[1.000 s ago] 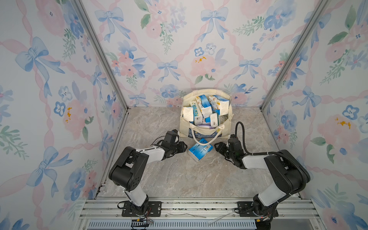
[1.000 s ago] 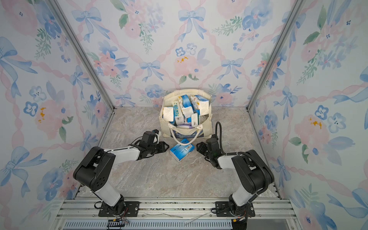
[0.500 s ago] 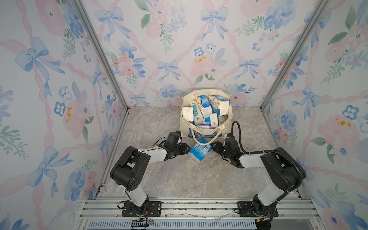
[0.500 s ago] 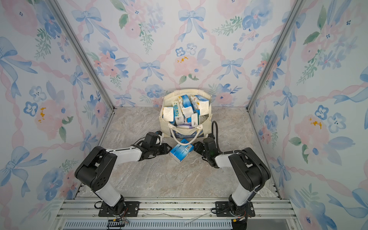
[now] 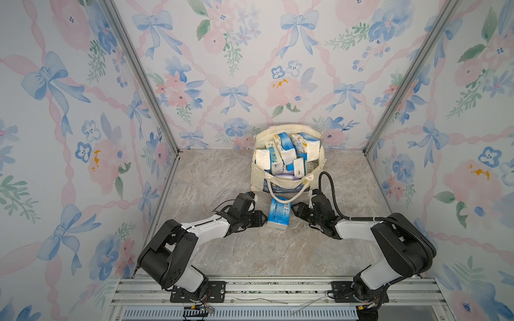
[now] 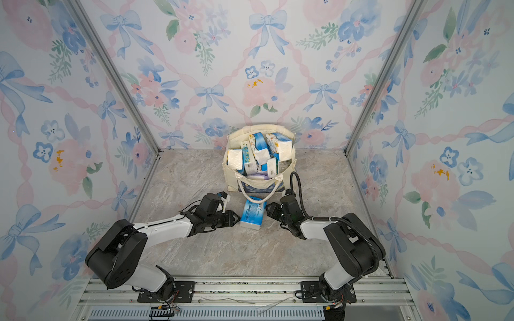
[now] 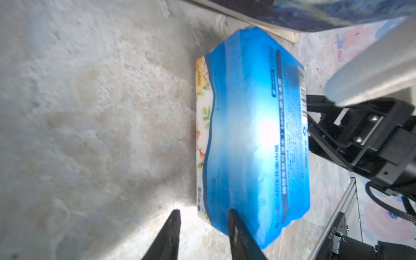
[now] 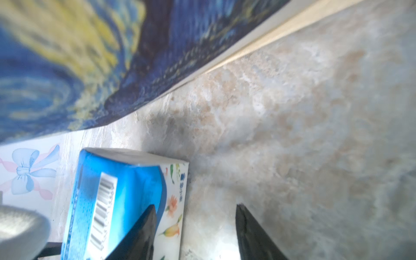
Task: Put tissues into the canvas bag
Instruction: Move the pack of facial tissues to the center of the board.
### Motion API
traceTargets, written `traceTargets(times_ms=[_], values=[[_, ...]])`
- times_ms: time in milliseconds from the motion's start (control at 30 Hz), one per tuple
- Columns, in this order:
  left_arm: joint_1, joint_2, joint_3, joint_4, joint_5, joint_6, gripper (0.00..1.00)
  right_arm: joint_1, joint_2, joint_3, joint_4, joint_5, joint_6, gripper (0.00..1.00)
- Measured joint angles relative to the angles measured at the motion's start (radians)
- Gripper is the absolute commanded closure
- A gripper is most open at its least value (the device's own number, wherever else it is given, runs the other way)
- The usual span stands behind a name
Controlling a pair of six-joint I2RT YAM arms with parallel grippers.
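Top views: tissue pack (image 5: 279, 212) flat, long axis toward canvas bag (image 5: 257, 178); left tool (image 5: 264, 218), right tool (image 5: 293, 208) spread, flanking.

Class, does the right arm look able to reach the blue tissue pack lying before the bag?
Probably yes: the right end effector sits open beside the tissue pack, nothing between them; a bag handle only nears its far end.

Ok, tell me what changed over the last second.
The left gripper and right gripper moved inward and now flank the loose tissue pack, jaws open, nothing gripped. The pack turned to point lengthwise at the canvas bag. The bag and the tissues inside are unchanged.
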Motion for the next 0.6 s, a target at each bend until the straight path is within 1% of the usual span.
traceTargets(times_ms=[100,267,433,600], values=[[-0.021,-0.01,-0.008,-0.008,-0.01,-0.012,0.62,0.04,-0.018,-0.008,-0.028,0.015,0.0,0.42],[-0.026,-0.007,-0.007,-0.015,-0.029,-0.012,0.63,0.083,-0.028,-0.008,-0.054,0.039,0.0,0.42],[-0.041,0.032,0.01,-0.015,-0.03,-0.012,0.65,0.114,-0.04,-0.008,-0.089,0.068,0.0,0.42],[-0.078,0.034,0.011,-0.039,-0.038,-0.014,0.65,0.163,-0.109,-0.008,-0.166,0.117,-0.005,0.42]])
